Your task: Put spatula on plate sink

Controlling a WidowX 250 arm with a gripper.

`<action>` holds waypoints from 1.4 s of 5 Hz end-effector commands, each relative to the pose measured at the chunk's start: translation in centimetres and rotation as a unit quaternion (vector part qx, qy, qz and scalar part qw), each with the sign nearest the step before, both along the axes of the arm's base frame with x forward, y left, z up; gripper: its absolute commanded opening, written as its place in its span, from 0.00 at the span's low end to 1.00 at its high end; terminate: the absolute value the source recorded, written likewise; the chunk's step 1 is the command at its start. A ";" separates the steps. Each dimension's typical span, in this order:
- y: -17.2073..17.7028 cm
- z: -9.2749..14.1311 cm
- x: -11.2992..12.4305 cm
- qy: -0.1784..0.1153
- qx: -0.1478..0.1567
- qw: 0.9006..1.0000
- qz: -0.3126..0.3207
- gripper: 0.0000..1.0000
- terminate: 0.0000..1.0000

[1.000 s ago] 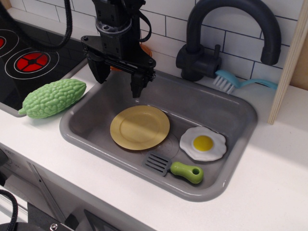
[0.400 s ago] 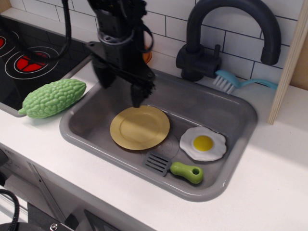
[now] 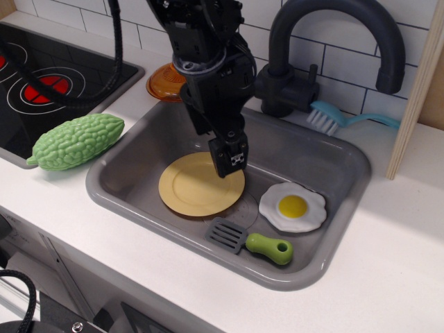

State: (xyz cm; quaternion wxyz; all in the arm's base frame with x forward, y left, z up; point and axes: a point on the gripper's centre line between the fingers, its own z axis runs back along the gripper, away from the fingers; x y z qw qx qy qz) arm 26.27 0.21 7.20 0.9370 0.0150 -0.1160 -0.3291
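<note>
The spatula, with a grey slotted blade and a light-green handle, lies flat on the floor of the grey sink near its front wall, handle pointing right. The mustard-yellow plate lies in the sink just left of and behind the blade, and carries nothing. My black gripper hangs over the plate's far right rim with its jaws apart and empty. One finger reaches down near the plate. The gripper is well above and behind the spatula.
A fried egg lies in the sink right of the plate. The black faucet stands behind the sink, with a teal dish brush beside it. A green bitter gourd, an orange dish and the stove are at left.
The gripper has moved right and down from the sink's back left corner to above the plate's right rim, and has turned about its wrist. The spatula, plate and egg have not moved.
</note>
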 end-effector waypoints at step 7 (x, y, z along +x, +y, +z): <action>-5.8 -7.3 -3.1 0.058 0.023 0.959 -0.277 1.00 0.00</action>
